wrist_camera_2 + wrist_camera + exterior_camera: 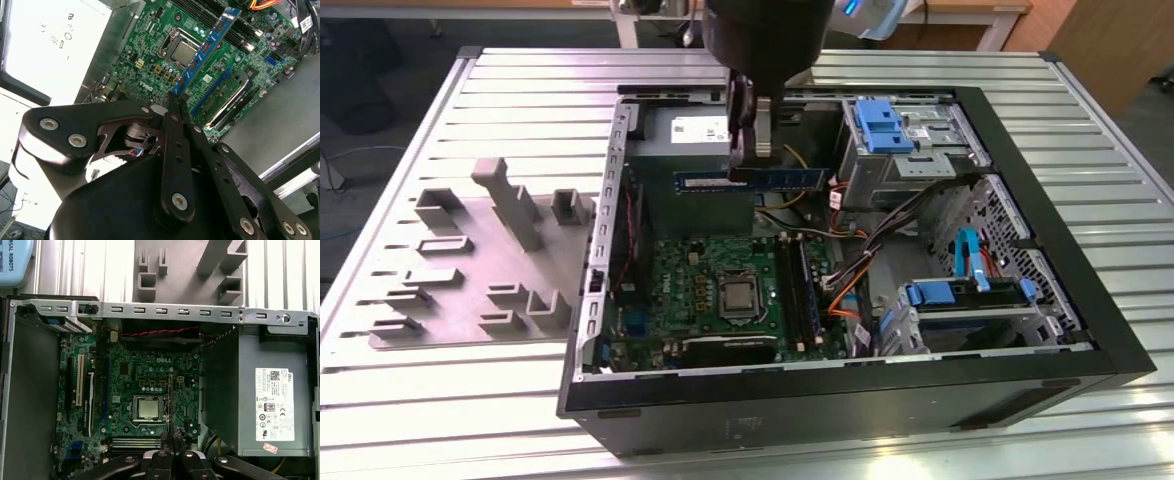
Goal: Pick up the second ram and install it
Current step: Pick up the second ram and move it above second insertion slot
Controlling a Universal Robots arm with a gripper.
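Note:
The second ram (787,178) is a thin blue circuit stick hanging level above the open computer case, over the power supply end. My gripper (750,168) is shut on it near its middle. In the second wrist view the ram (207,45) stretches away from the gripper (175,101) above the green motherboard (150,55). The first wrist view shows the ram (170,400) edge-on as a thin dark line running out of the gripper (171,439) beside the processor (148,407). The long black memory slots (798,290) lie on the motherboard, below the ram and nearer the case's front.
The case's metal walls (1067,250) ring the board. A power supply (260,405) with a white label sits at one end. Cables and blue drive brackets (947,290) crowd the exterior view's right. Grey fixture blocks (494,250) stand on the ribbed table to the left.

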